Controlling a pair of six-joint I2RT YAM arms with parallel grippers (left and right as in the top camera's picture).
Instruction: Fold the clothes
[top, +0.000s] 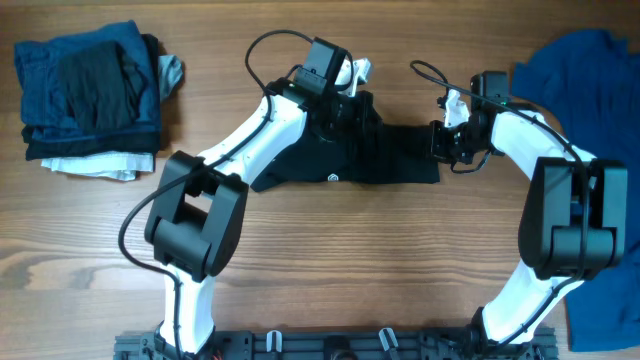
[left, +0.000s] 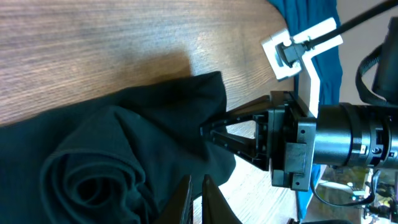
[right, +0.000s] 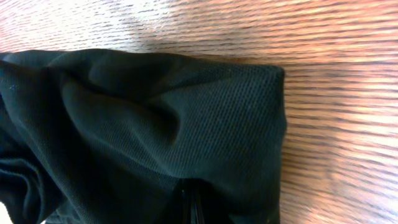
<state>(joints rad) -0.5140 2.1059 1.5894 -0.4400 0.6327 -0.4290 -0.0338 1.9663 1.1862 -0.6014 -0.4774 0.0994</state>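
Observation:
The black T-shirt (top: 385, 165) lies as a folded strip across the middle of the table, a small white logo (top: 333, 179) on its front edge. My left gripper (top: 362, 108) hovers over the shirt's back edge. In the left wrist view its tips (left: 197, 177) stand together beside a rolled fold (left: 93, 180), with nothing seen between them. My right gripper (top: 442, 140) is shut on the shirt's right end; its fingers (left: 214, 134) pinch the middle of that end. In the right wrist view the cloth (right: 155, 112) bunches towards the shut tips (right: 193, 205). A royal-blue shirt (top: 585, 85) lies at the right.
A stack of folded clothes (top: 90, 95) in blue, black and white sits at the back left. The blue shirt runs down the table's right edge past the right arm's base (top: 570, 225). Bare wood (top: 350, 260) shows in front of the black shirt.

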